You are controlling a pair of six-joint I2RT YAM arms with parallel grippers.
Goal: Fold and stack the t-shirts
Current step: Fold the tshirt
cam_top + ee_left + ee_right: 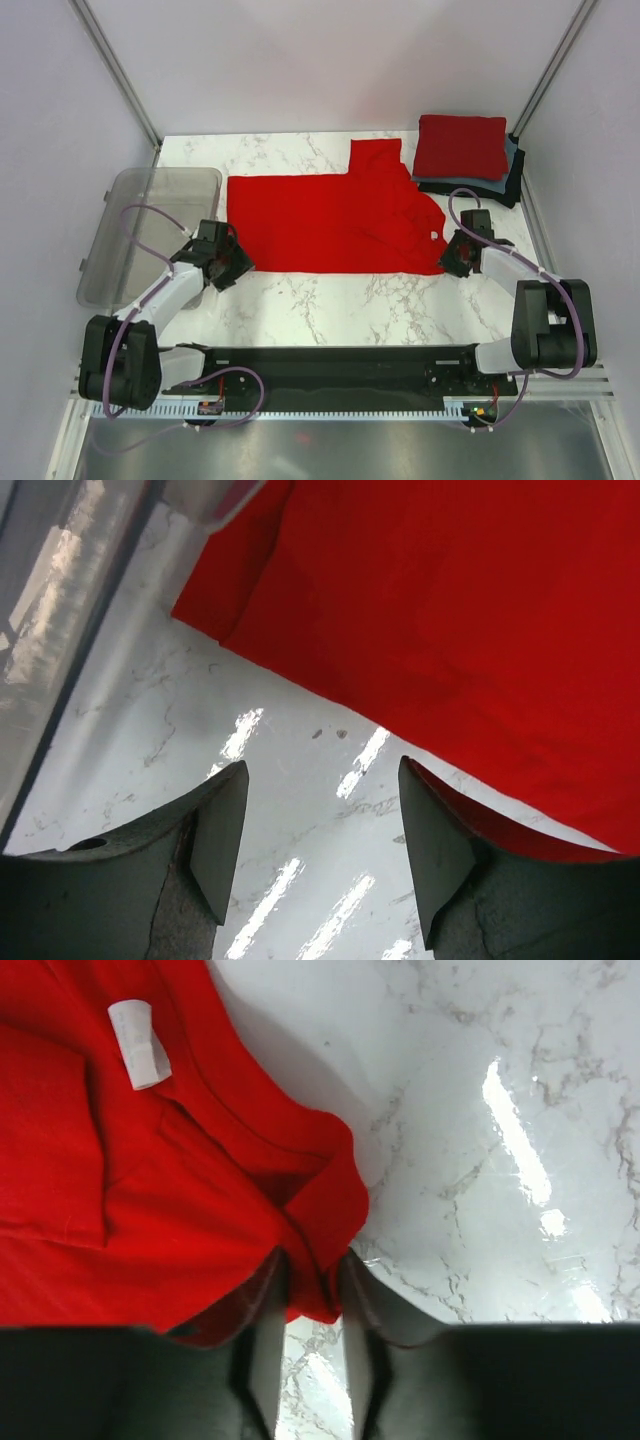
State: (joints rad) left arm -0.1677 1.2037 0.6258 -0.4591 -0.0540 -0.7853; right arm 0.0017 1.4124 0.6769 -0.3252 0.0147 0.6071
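Observation:
A bright red t-shirt (330,225) lies spread flat mid-table, one sleeve (375,155) pointing to the back. Its white neck label (138,1042) shows near the right end. My right gripper (312,1280) is shut on a bunched fold of this shirt's near right corner, with cloth pinched between both fingers. My left gripper (320,810) hangs open over bare marble at the shirt's near left hem (300,680), nothing between its fingers. At the back right a folded red t-shirt (460,145) tops a grey-blue one (462,183) and a black one (490,197).
A clear grey plastic bin (150,230) stands along the table's left edge, close behind my left arm. White walls and slanted metal posts close in the back corners. Bare marble (340,300) runs between the shirt and the arm bases.

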